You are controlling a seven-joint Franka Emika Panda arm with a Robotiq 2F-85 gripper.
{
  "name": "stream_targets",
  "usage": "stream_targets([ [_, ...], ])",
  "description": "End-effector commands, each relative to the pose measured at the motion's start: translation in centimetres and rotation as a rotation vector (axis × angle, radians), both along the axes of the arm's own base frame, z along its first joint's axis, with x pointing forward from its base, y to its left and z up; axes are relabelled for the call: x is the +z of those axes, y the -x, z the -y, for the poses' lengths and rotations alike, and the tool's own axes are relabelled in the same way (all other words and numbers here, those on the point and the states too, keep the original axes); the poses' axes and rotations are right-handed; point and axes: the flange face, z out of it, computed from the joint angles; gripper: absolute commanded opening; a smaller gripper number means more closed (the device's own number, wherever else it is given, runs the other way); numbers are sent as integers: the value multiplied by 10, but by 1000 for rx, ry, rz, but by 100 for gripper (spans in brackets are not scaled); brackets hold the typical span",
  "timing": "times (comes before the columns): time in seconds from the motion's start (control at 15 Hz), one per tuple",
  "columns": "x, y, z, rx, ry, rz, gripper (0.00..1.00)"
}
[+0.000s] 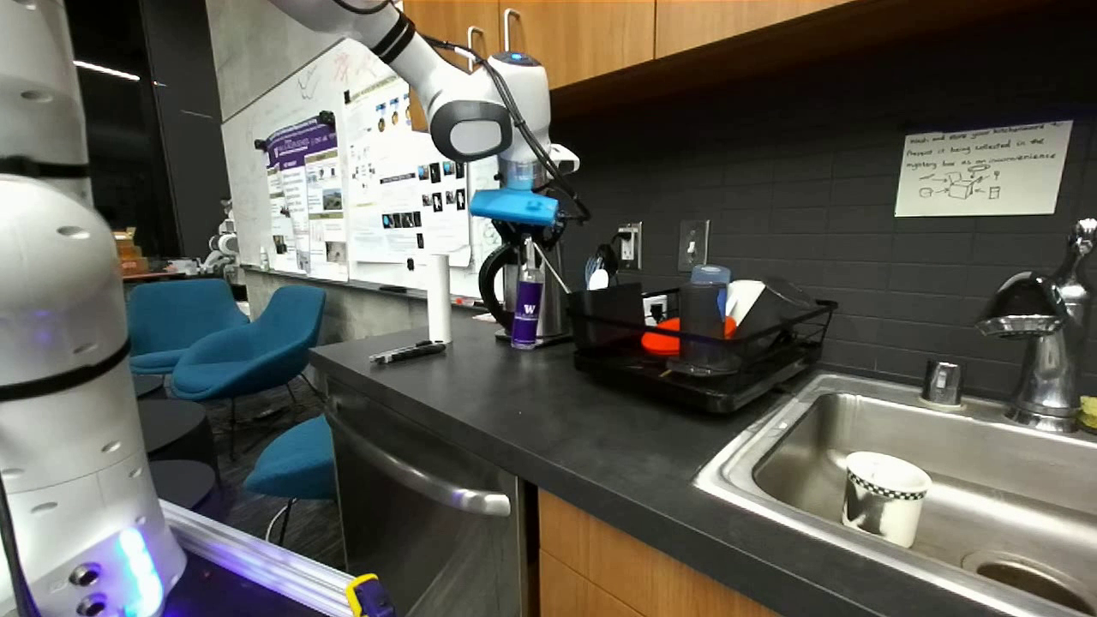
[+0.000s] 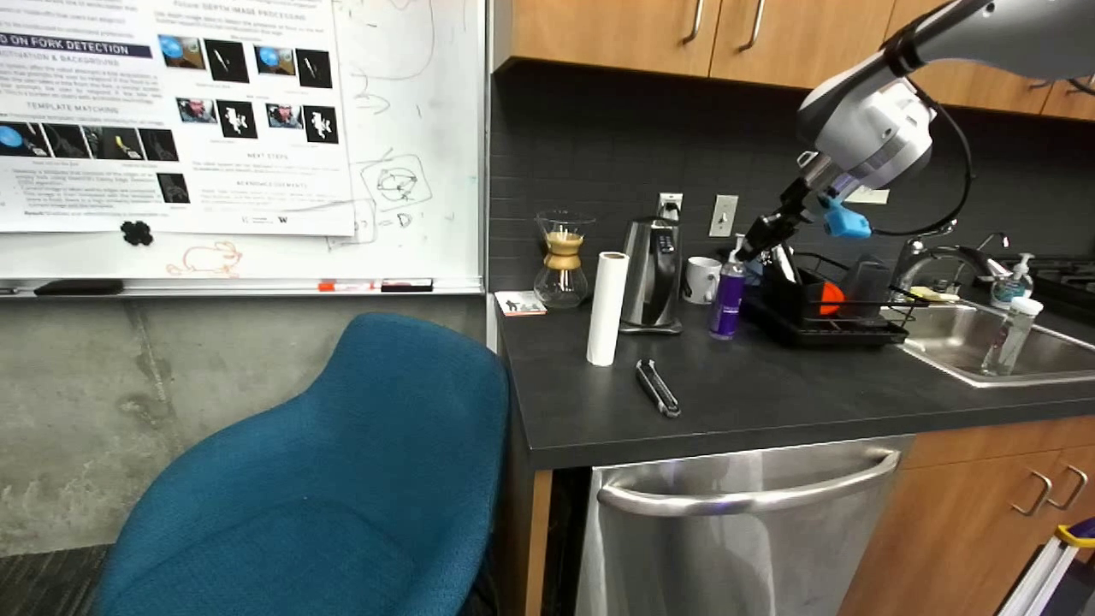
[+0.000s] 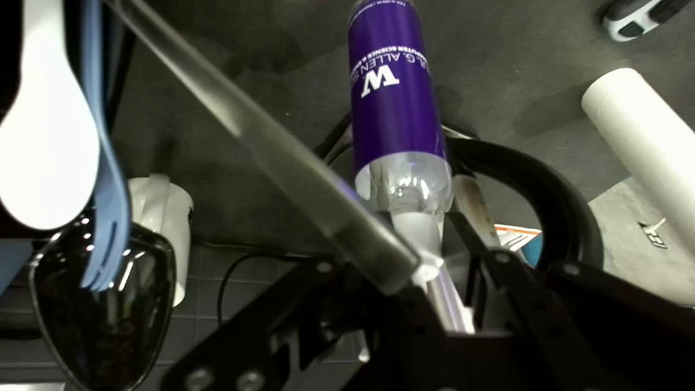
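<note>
Right at the fingertips, here's the gripper [image 2: 751, 243], dark fingers slanting down, and the white top of the purple bottle [image 3: 396, 114] sits right there among them! Have they closed on it? Can't tell from here: a pale, blurred handle [image 3: 282, 157] cuts diagonally across the wrist view, its end covering part of the fingers, and whether that's pinched, I can't tell either.

But look at that bottle! Deep purple label, bold white W, smaller white lettering, clear glossy shoulder catching the light. It stands upright on the dark counter [image 2: 590, 415], between the steel kettle [image 2: 654, 274] and the black dish rack [image 2: 847, 334] in an exterior view. And what a busy rack: white spoon [image 3: 49, 152], blue fork [image 3: 106, 217], a flash of orange-red [image 1: 662, 341].

Out along the counter we go! White roll [image 2: 607, 308] standing tall, a grey-and-black tool [image 2: 657, 389] lying nearer the edge, a white mug [image 2: 701, 281] behind, beside the kettle. Over at the steel sink [image 1: 744, 454], a cup [image 1: 883, 506] with a checkered band sits inside.

Wooden cabinets [image 2: 616, 34] overhead, dark tiled wall [image 1: 771, 197] beneath them, poster-covered whiteboard [image 2: 419, 248], and a teal chair [image 2: 316, 462] by the counter's end!
</note>
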Motion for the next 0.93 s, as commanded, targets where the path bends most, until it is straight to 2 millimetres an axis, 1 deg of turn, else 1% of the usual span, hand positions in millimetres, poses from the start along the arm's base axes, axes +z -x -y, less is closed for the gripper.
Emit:
stream_targets([
  [0.0,4,28,-18,72,-43,29,7],
  [0.27,2,44,-33,163,-74,74,7],
  [0.87,-11,71,-50,375,-93,90,7],
])
